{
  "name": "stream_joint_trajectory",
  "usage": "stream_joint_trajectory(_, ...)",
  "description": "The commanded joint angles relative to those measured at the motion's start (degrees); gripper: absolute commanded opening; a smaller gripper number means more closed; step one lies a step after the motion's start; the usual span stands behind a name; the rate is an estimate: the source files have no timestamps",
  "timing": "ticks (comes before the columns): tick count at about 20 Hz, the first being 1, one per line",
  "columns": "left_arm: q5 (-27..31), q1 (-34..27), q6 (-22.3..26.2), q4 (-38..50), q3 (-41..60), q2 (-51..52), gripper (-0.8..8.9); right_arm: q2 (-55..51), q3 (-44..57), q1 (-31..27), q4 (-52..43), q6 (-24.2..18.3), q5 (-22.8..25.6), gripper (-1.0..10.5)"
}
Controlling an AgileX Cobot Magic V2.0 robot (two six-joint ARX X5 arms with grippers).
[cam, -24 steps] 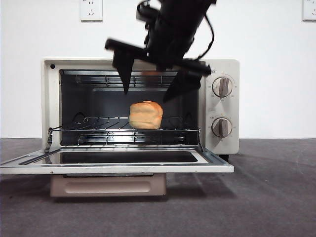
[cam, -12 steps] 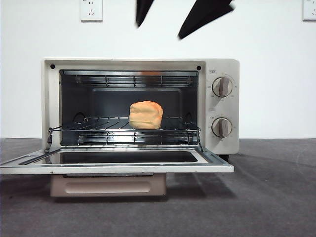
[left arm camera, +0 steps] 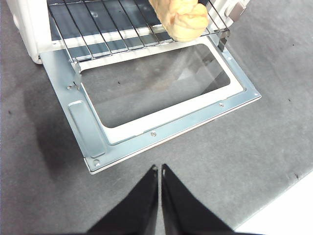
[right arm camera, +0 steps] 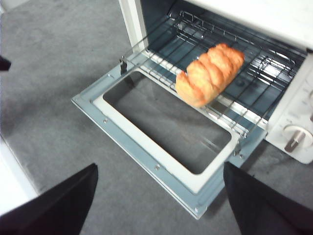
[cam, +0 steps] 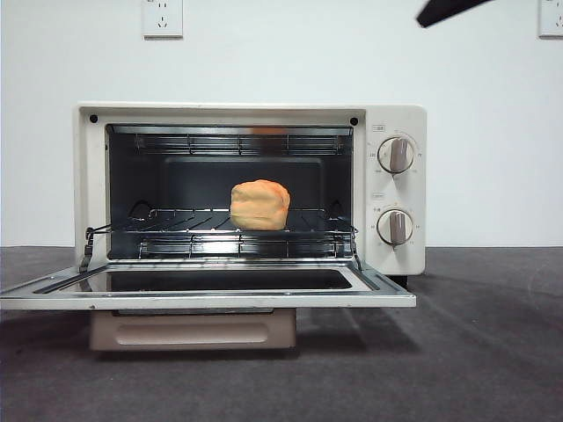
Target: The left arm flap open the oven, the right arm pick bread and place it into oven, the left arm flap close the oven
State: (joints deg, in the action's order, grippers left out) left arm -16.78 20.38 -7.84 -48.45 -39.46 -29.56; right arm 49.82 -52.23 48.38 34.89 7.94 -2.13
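One bread point(cam: 259, 205), one oven point(cam: 391, 189)

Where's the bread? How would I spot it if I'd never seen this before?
Find the big cream-white oven standing on the grey table, its door lying flat open. Look inside at the wire rack: the bread sits there. It is the only golden-orange, lumpy thing among dark metal.

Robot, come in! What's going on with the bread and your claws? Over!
Left gripper shut, empty, above table before open oven door. Right gripper open, empty, raised. Bread on oven rack. Nothing blocking door.
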Motion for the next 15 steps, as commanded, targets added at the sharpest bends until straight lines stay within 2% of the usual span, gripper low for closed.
stream_joint_trajectory(1,-0.2,0.2,0.6,0.5,-0.5,-0.2,0.16,-2.2,1.7,0.5,-0.6,-0.7,-1.4,4.1)
stream_joint_trajectory(7,-0.2,0.2,-1.5,2.7,-0.5,-0.2,0.16,-3.5,2.4,0.5,-1.9,-0.7,-1.4,4.1)
stream_joint_trajectory(9,-0.1,0.2,-3.0,4.0,-0.5,-0.4,0.16,-3.5,2.4,0.6,-1.8,-0.6,-2.9,4.1)
stream_joint_trajectory(12,2.2,0.1,-5.1,5.4,-0.1,-2.3,0.15,-3.6,2.4,0.6,-1.7,-0.4,-4.0,4.1)
stream_joint_trajectory(15,1.6,-0.7,-9.3,14.0,2.6,-6.0,0.14,-3.5,2.4,0.6,-1.4,-0.5,-4.0,4.1)
